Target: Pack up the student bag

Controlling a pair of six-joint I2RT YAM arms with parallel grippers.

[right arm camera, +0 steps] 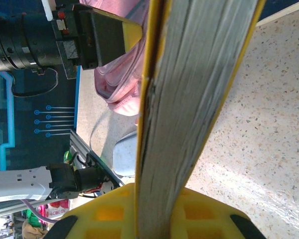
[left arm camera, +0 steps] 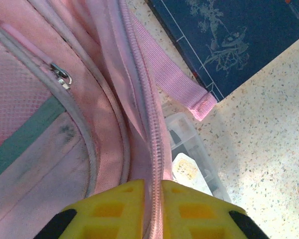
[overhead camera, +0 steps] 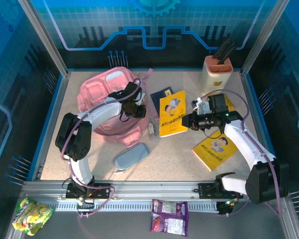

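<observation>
The student bag (overhead camera: 109, 97), a soft pink backpack, lies at the back left of the table. My left gripper (overhead camera: 139, 107) is at its right edge; in the left wrist view the yellow jaws (left arm camera: 153, 186) are shut on the bag's zip edge (left arm camera: 148, 124). My right gripper (overhead camera: 188, 121) is shut on the right edge of a yellow book (overhead camera: 172, 113), which is held up just right of the bag. In the right wrist view the book (right arm camera: 199, 89) stands on edge between the jaws (right arm camera: 164, 191), with the bag (right arm camera: 122, 84) beyond it.
A dark blue book (overhead camera: 162, 94) and a clear plastic box (left arm camera: 194, 159) lie beside the bag. A grey-blue pencil case (overhead camera: 131, 156) lies in front, a second yellow book (overhead camera: 214, 149) at right, and a pen holder (overhead camera: 217, 72) at back right. Snack packets (overhead camera: 169, 216) sit by the front rail.
</observation>
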